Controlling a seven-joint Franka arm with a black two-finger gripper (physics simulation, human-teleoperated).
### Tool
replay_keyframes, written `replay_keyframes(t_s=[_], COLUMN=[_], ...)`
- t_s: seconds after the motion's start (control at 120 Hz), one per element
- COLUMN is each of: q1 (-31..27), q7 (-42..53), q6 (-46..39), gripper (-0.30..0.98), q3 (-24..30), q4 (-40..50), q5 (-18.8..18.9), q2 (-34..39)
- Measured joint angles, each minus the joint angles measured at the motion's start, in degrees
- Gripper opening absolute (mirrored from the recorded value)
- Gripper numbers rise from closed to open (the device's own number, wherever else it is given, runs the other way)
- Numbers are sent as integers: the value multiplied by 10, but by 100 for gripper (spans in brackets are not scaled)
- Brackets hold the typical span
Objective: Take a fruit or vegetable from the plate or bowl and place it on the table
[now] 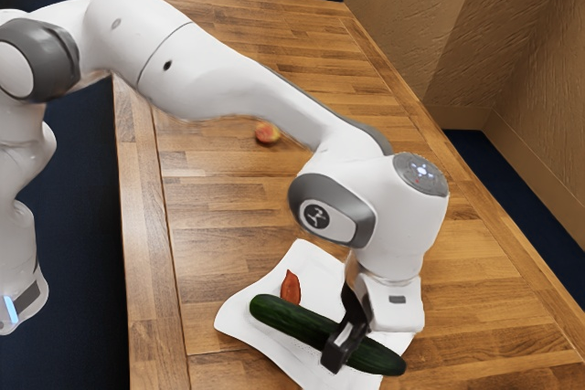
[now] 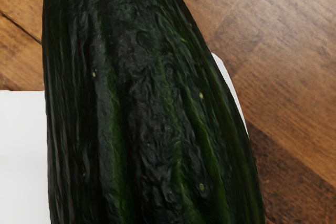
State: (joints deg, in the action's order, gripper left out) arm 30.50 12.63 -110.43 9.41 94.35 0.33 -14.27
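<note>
At the jaws of the gripper (image 1: 345,346), down low: the cucumber (image 1: 291,319), dark green and long, directly under the hand and running out to both sides of the jaws. Impossible to tell how wide apart or how close together the jaws stand, or whether really in possession of the cucumber. Impossible to tell, too, whether resting fully on the plate (image 1: 239,321) or slightly clear of it. Close beneath the jaws, that white plate, with one cucumber end reaching past its edge. Just beyond the cucumber from the jaws, back toward the arm's base, a small reddish vegetable (image 1: 291,288) on the same plate. Around and under all this, the wooden table (image 1: 206,212). Well away from the jaws, on bare wood past the plate, a red and yellow fruit (image 1: 267,132).

Apparently at the grasping step, with placement on the table not yet done. Next, make sure of a firm hold from both sides, then lift straight up, high enough to clear the plate's raised edge and the reddish vegetable. After that, carry to open wood beside the plate, lower gently, and release. Beware of an off-centre hold: likely tilting or swinging with so long a cucumber, and possible dragging of the plate.
</note>
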Motion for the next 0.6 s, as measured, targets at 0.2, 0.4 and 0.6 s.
replay_keyframes(t_s=[0.2, 0.4, 0.6], q1=[0, 43, 61], q7=[-6, -14, -20], q6=[41, 69, 86], gripper=[21, 21, 41], q3=[58, 171, 186], q4=[-69, -286, -327], q5=[8, 85, 119], q2=[-15, -209, -244])
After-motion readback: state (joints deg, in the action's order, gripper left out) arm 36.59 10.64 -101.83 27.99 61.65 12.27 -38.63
